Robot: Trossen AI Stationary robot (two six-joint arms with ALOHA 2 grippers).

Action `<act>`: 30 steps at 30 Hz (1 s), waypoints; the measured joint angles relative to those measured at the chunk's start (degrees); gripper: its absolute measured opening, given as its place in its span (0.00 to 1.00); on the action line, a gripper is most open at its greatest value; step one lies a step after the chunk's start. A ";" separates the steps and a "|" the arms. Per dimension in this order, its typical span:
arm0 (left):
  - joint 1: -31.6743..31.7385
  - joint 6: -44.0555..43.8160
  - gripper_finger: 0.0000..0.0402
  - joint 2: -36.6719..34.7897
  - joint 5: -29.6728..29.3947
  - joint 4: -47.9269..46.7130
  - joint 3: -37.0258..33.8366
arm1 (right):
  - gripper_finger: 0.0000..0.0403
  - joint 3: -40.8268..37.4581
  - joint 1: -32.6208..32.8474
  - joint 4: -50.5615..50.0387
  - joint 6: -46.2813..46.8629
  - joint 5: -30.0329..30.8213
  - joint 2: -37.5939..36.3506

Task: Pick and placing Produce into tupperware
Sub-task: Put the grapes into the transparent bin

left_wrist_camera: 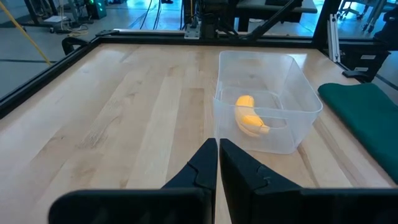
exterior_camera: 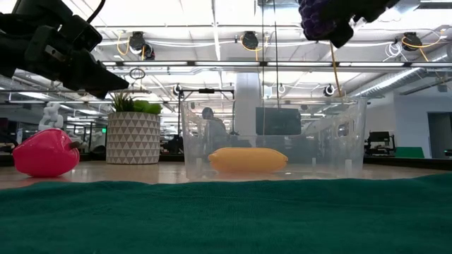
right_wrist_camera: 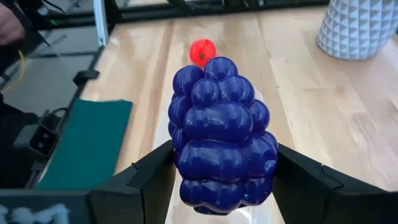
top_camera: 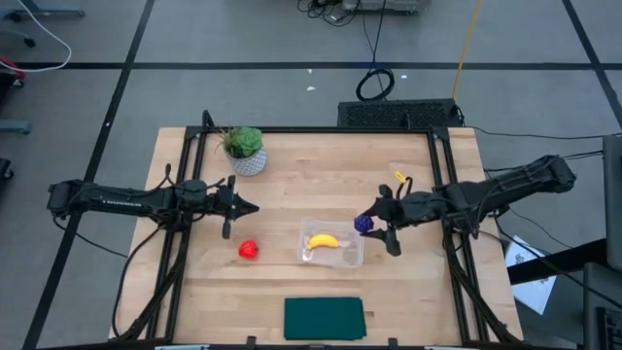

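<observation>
The clear tupperware stands on the wooden table right of centre, and the yellow banana lies on its bottom. The red round fruit rests on the table to its left. My right gripper is shut on the purple grape bunch, high above the tupperware's far right corner. My left gripper hovers shut and empty at the table's left, pointing toward the tupperware. My right gripper pinches the grape bunch by its two opposite sides between its two fingers. The fingers come slanting down from the table's right side. The bunch is lifted clear, well above the tupperware's rim.
A green potted plant in a white patterned pot stands at the far left. A dark green mat lies at the near edge. Bare wood lies between the plant and the tupperware.
</observation>
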 joint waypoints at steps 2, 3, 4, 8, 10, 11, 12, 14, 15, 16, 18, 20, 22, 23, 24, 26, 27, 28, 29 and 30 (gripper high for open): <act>-0.01 0.00 0.06 0.00 0.00 -0.08 0.00 | 0.55 1.68 -0.53 -2.13 0.09 0.01 1.44; 0.00 0.00 0.06 0.00 0.00 -0.04 0.00 | 0.55 2.39 -0.66 -2.83 0.05 0.05 2.19; -0.02 0.00 0.06 0.00 0.00 -0.02 0.00 | 0.55 3.11 -0.75 -3.47 -0.17 0.02 2.95; 0.00 -0.02 0.06 0.00 0.01 -0.01 0.00 | 0.55 6.39 -0.84 -6.24 -0.84 -0.38 5.50; 0.00 -0.02 0.06 0.00 0.02 -0.06 0.00 | 0.55 8.32 -0.84 -8.52 -0.05 -2.22 6.84; -0.02 -0.02 0.06 0.00 0.02 -0.04 0.00 | 0.55 9.31 -0.84 -9.71 0.34 -2.93 7.58; -0.01 -0.02 0.06 0.00 0.02 -0.06 0.00 | 0.55 10.47 -0.82 -11.09 0.78 -3.08 8.34; -0.01 -0.02 0.06 0.00 0.02 -0.06 0.00 | 0.55 12.58 -0.82 -13.73 1.40 -3.12 10.07; -0.02 -0.02 0.06 0.00 0.02 -0.06 0.00 | 0.55 13.61 -0.84 -15.11 1.58 -3.10 10.88; 0.00 -0.02 0.06 0.00 0.02 -0.06 0.00 | 0.55 14.59 -0.85 -16.57 1.74 -3.07 11.62; -0.01 -0.02 0.06 0.00 0.02 -0.06 0.00 | 0.55 16.31 -1.01 -18.37 1.98 -3.03 13.07; -0.01 -0.02 0.06 0.00 0.02 -0.06 0.00 | 0.55 17.28 -1.26 -18.68 1.97 -3.08 14.03; 0.00 -0.02 0.06 0.00 0.02 -0.06 0.00 | 0.55 17.85 -1.60 -19.17 1.86 -3.10 14.57; -0.01 -0.02 0.06 0.00 0.02 -0.06 0.00 | 0.55 18.00 -1.73 -19.08 1.71 -3.08 14.72; -0.01 -0.02 0.06 0.00 0.03 -0.06 0.00 | 0.55 18.01 -1.94 -19.10 1.71 -3.12 14.73; 0.00 -0.02 0.06 0.00 0.02 -0.06 0.00 | 0.55 18.01 -2.43 -19.29 1.69 -4.00 14.73; -0.02 0.00 0.06 0.00 0.02 -0.06 0.00 | 0.55 18.01 -2.73 -19.30 1.66 -4.90 14.72; 0.00 0.00 0.06 0.00 0.03 -0.04 0.00 | 0.55 18.01 -3.10 -19.46 1.64 -5.85 14.73; 0.00 0.00 0.06 0.00 0.03 -0.04 0.00 | 0.55 18.01 -3.48 -19.81 1.66 -6.12 14.71; 0.00 0.01 0.06 0.00 0.02 -0.05 0.00 | 0.55 18.01 -3.93 -20.24 1.63 -6.11 14.72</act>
